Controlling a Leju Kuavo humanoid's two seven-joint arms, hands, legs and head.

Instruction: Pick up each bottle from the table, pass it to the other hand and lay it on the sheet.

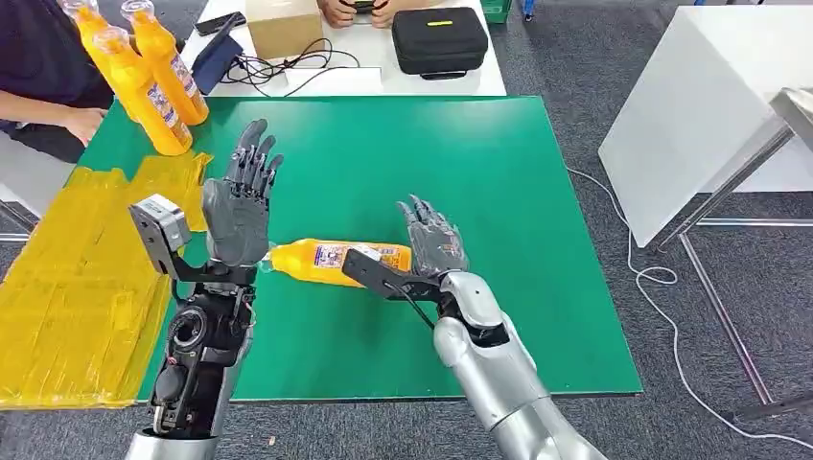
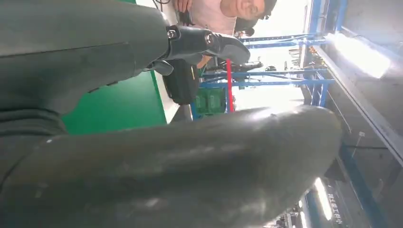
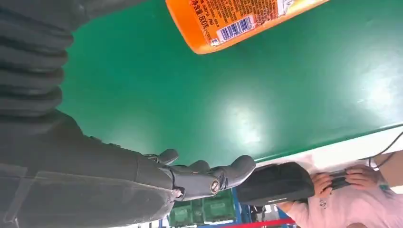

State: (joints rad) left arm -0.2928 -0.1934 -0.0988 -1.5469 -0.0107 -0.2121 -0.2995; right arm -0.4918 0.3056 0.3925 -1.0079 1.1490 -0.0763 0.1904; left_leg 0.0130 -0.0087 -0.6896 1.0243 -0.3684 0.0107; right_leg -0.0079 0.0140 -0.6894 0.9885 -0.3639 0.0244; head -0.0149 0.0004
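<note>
Green table [image 1: 537, 192] on grey carpet, bottle [image 1: 336, 261] lying between spread, empty left hand [image 1: 240, 206] and right hand [image 1: 433, 240]

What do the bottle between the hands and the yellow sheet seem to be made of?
Orange bottle: likely clear plastic, glossy, the orange liquid showing through, with a printed label. Yellow sheet: thin plastic film by its look, shiny, creased and wrinkled. Neither is certain from sight alone.

Robotics lab: green test mat [image 1: 460, 172], blue industrial racking [image 2: 285, 76].
</note>
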